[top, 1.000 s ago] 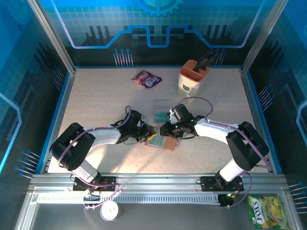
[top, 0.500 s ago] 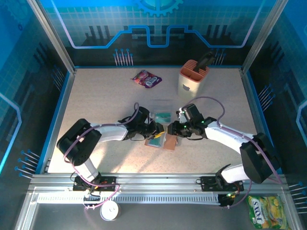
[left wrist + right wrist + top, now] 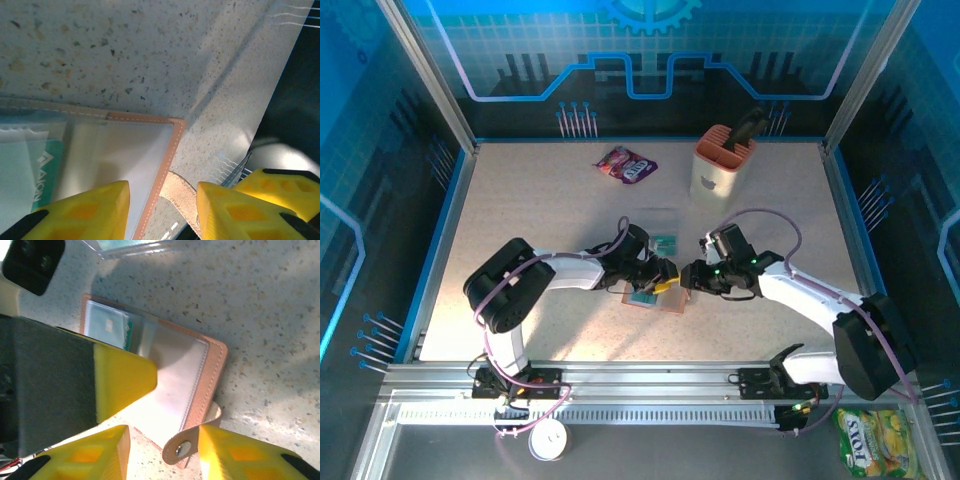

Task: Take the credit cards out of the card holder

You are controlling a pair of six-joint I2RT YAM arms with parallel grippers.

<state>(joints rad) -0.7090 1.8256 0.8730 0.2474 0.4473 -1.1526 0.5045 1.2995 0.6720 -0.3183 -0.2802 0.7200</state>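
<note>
The 2 arms are built alike. The left arm (image 3: 565,272) and the right arm (image 3: 810,292) have glossy white link shells set between rounded black joint housings. A thin purple cable (image 3: 760,213) loops along each arm. A small green light (image 3: 718,268) glows near the right wrist. The left gripper (image 3: 162,210) and the right gripper (image 3: 162,452) each have 2 bright yellow fingers (image 3: 85,212). The fingers are moulded with hexagonal recesses and mounted on black bodies.
</note>
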